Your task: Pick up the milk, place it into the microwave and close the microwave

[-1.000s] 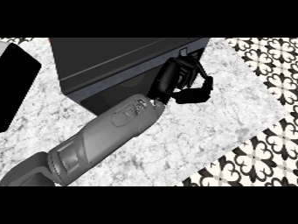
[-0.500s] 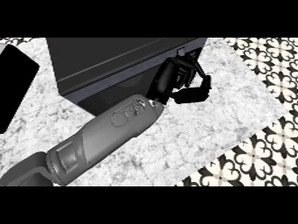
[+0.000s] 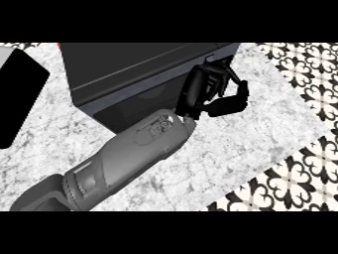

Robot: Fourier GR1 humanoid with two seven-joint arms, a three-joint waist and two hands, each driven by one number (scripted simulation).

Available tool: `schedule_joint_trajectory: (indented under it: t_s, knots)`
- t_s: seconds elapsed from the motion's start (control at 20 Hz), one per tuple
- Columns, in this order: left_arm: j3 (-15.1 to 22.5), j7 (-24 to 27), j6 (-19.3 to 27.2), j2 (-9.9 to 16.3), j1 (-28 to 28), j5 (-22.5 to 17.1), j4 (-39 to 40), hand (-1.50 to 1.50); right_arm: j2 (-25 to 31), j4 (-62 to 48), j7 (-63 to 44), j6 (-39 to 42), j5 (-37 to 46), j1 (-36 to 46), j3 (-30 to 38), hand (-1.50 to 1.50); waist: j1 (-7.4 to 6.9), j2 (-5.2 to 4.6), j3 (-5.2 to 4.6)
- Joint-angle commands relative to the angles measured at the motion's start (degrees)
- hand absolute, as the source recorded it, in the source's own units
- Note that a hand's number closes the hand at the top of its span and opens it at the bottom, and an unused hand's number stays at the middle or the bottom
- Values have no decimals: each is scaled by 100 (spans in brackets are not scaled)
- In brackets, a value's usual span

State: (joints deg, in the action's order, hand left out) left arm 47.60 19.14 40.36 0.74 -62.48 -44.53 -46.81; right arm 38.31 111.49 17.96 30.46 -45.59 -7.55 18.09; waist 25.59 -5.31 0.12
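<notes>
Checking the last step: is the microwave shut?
Apparently shut: the microwave shows a flat dark front across its width, no cavity showing. The left hand curls at its right front corner, holding nothing visible.

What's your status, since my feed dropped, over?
Left hand at microwave's right front corner. Right hand out of view. No milk in sight. Nothing seen in the way.

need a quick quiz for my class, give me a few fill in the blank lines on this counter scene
1. The hand at the microwave is coloured ____.
2. The forearm behind that hand is coloured ____.
3. The counter under the microwave has a ____ pattern.
4. The number of hands in view is ____.

Missing words: black; grey; marble; one
</notes>
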Motion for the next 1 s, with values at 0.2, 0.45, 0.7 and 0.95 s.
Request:
schedule_joint_trajectory:
  t_s: [0.2, 0.45, 0.7, 0.95]
  knots:
    - [-354, -53, 314, -74, -17, -339, 836, 150, 93, -91, -29, -102, -245, -38, 340, -150, -286, -49, 5]
    - [-172, 21, 62, 30, 18, -455, 1043, 150, 151, -59, -70, -203, -334, -91, 545, -150, -535, -73, -9]
    - [66, -10, -271, 259, 21, -565, 1207, 150, 184, -18, -113, -249, -457, -201, 717, -150, -689, -92, -7]
    - [43, 163, -352, 368, 54, -757, 1217, -150, 225, 62, -186, -283, -542, -363, 876, -150, -835, -51, -18]
